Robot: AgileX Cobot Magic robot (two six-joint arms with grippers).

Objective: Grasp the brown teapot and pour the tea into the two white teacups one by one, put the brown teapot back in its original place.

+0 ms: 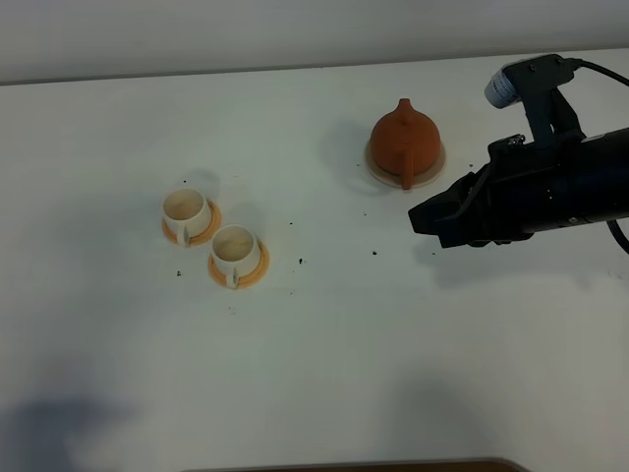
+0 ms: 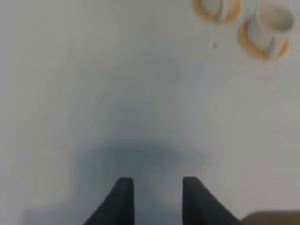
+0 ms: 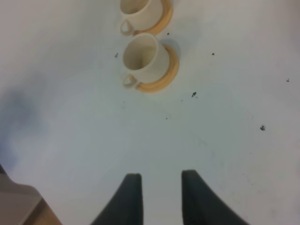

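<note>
The brown teapot stands upright on its pale beige coaster at the back right of the white table. The two white teacups sit on orange saucers at the left, handles toward the front. My right gripper hovers in front of the teapot and a little to its right, pointing left, apart from it. In the right wrist view it is open and empty, with both cups ahead. My left gripper is open and empty above bare table; the cups show far off.
Small dark specks lie scattered on the table between the cups and the teapot. A brown edge runs along the table's front. The left arm is out of the exterior high view; only its shadow shows at the front left.
</note>
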